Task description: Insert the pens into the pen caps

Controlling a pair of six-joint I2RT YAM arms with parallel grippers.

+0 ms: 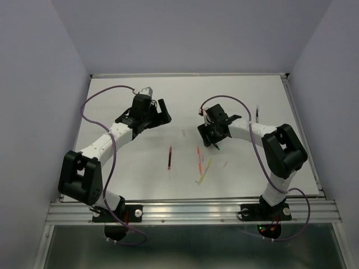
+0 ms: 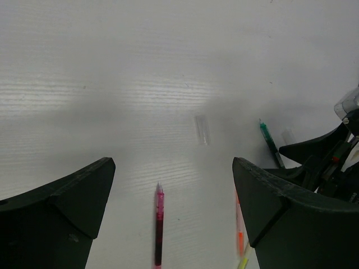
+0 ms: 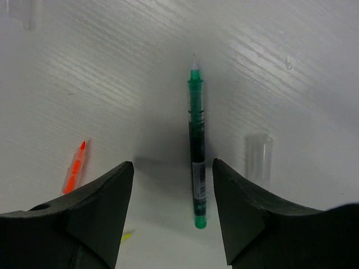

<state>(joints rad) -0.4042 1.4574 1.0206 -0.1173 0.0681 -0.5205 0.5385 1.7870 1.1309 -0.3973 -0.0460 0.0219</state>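
The green pen lies on the white table between the fingers of my right gripper, closer to the right finger and touching neither; the jaws stand open. A clear pen cap lies just right of it. My left gripper hovers wide open above the maroon pen, with another pen cap ahead of it. The orange-red pen and the yellow pen lie mid-table, between the maroon pen and the right gripper. A thin dark pen lies at the right.
The white table is walled at the back and sides, with a metal rail along the near edge. A faint cap lies at the top left of the right wrist view. The left gripper sits back left.
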